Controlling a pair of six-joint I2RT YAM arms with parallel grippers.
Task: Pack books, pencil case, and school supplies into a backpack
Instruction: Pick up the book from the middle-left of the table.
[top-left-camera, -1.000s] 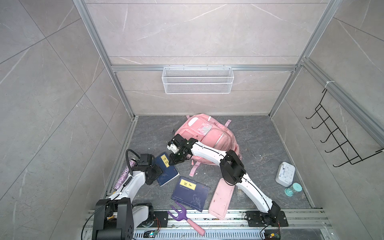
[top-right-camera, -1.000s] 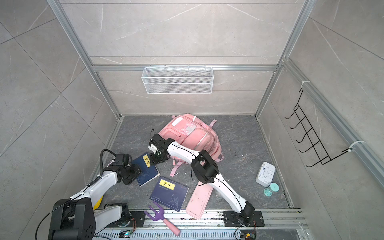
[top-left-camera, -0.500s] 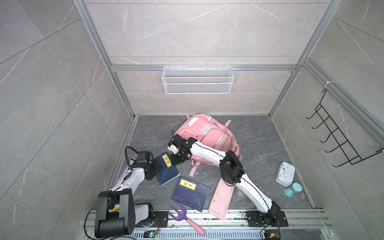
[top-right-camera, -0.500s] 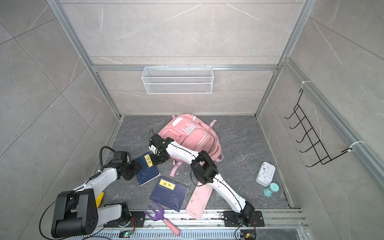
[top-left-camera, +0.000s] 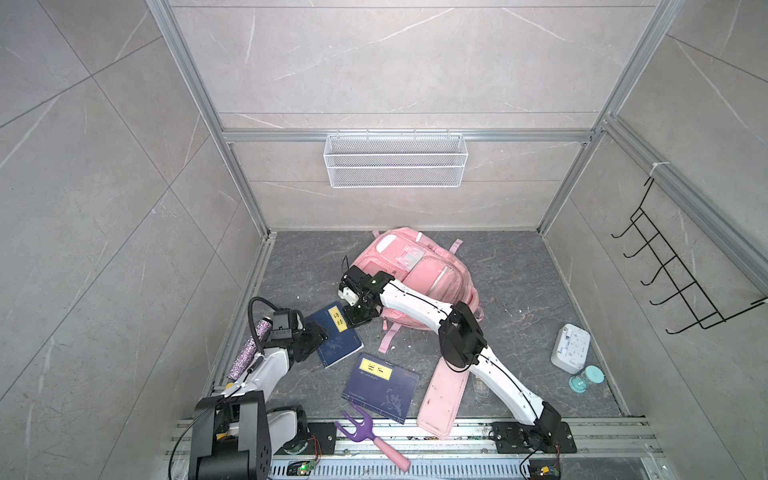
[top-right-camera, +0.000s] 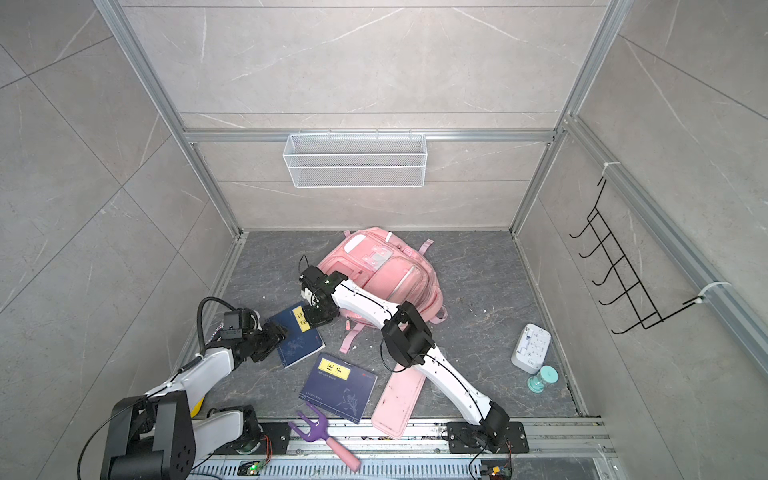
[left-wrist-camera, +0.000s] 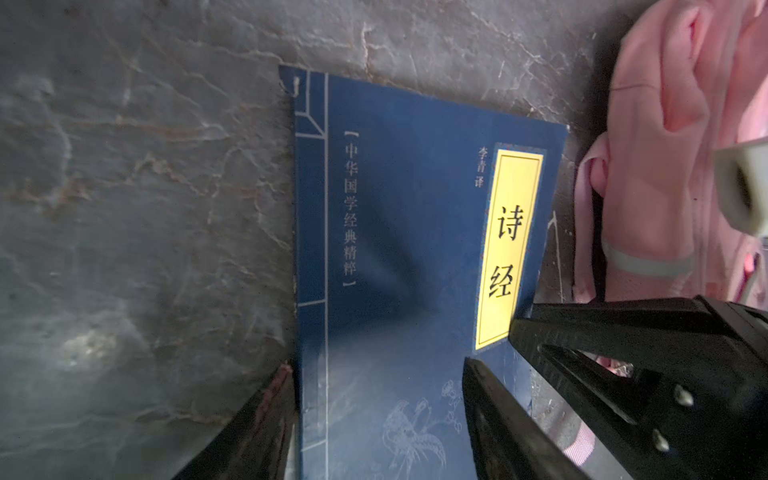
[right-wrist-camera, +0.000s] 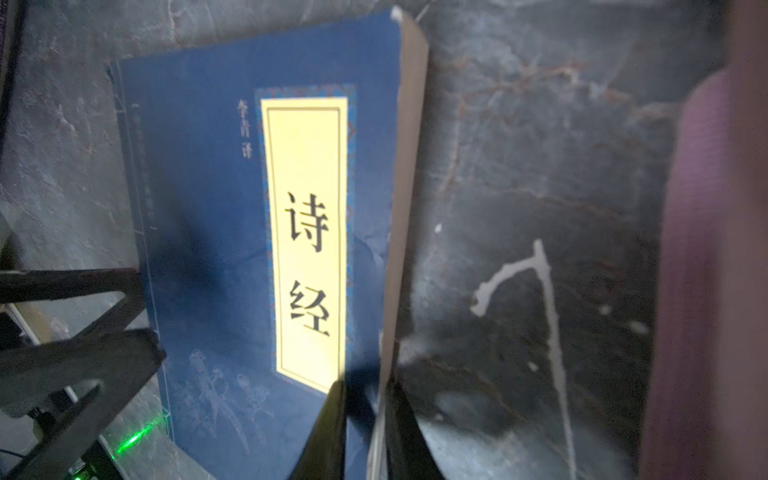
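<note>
The right gripper (right-wrist-camera: 365, 395) pinches the page edge of the book (right-wrist-camera: 199, 199), fingers nearly together. The left gripper (left-wrist-camera: 378, 365) gapes wide across its spine side, gripping nothing.

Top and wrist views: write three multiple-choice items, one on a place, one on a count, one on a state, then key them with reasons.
1. Relative to the nearer dark navy softcover book, the flat pale pink pencil case lies: A on top; B beside it; C underneath.
2. Navy books with yellow labels on show: A one; B two; C three.
3. The left gripper has its black fingers: A apart; B pressed together; C hidden.
Key: 1 B, both lie flat, side by side; 2 B, a farther book lies beyond it; 3 A, they straddle that book's spine edge.
</note>
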